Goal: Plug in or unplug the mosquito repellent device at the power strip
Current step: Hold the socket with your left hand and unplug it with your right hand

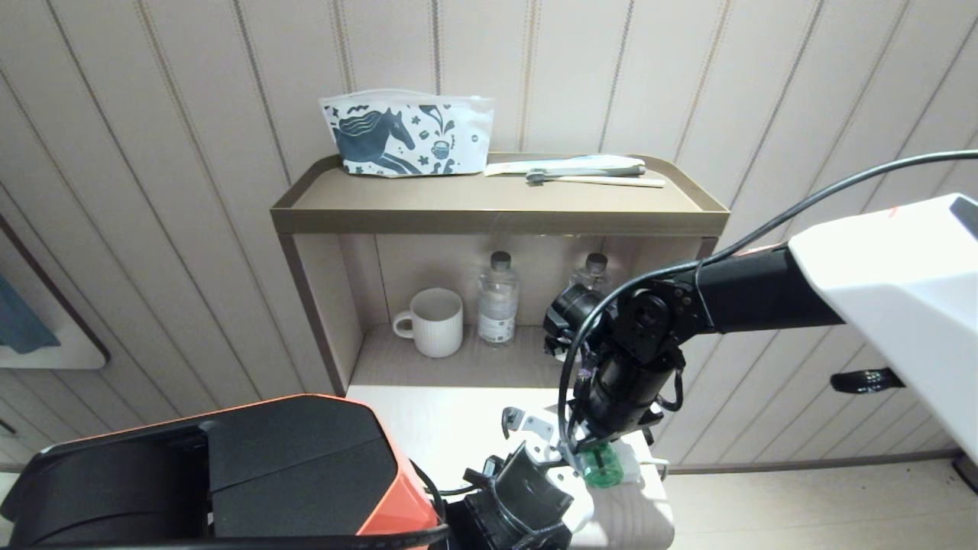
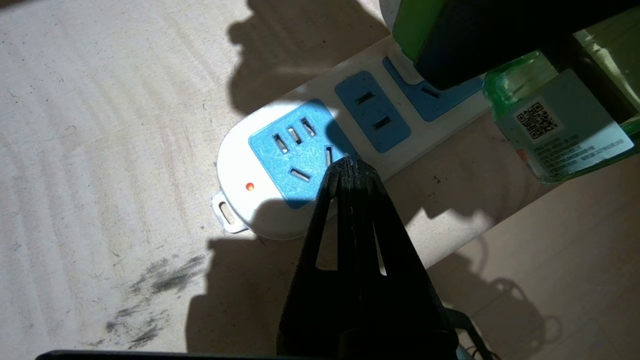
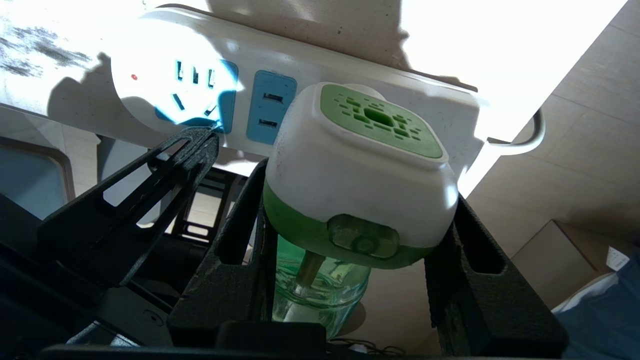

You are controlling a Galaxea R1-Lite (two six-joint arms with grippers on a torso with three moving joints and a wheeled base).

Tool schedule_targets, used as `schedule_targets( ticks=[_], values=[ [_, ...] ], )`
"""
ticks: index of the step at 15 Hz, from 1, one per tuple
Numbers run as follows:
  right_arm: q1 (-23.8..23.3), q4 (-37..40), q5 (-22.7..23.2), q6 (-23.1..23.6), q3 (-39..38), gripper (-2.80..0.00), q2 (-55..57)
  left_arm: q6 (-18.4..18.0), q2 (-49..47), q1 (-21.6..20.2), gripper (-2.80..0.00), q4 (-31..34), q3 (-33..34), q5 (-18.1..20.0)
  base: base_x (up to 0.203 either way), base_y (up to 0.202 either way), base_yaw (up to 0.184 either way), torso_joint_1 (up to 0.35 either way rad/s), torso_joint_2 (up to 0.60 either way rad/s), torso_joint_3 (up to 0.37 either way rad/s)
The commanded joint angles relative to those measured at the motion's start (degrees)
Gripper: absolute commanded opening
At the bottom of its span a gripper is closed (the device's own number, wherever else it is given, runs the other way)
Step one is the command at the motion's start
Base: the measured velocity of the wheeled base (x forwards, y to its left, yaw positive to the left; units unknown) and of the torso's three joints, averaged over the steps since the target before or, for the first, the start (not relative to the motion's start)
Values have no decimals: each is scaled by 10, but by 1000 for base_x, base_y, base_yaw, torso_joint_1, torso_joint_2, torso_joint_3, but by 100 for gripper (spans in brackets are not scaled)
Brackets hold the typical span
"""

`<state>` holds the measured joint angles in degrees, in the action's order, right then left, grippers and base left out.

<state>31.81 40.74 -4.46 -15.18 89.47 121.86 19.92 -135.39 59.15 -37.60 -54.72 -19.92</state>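
While the tabletop point(image 1: 428, 428) holds the power strip point(image 3: 350, 90) flat, the right arm reaches down from the right so its claw point(image 3: 350, 240) can grip the mosquito repellent device point(image 3: 360, 170) by both sides. That device sits at the strip's end socket, seemingly plugged in, with its green bottle hanging over the tabletop edge. The left claw point(image 2: 350, 170) is pinched tight, its tip on the strip's other end, likely to keep it from lifting.
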Motion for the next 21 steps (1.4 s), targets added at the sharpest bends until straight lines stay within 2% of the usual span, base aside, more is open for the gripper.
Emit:
schedule_targets(
  ticks=[1,21],
  values=[
    [-1,2,-2,-1,4,-280,-7,1,-7,0,-280,-2,1,-1,0,0,0,0,0,0],
    [5,5,-6,0,-3,-280,-44,-8,-20,1,-280,1,-13,-1,0,0,0,0,0,0]
  ],
)
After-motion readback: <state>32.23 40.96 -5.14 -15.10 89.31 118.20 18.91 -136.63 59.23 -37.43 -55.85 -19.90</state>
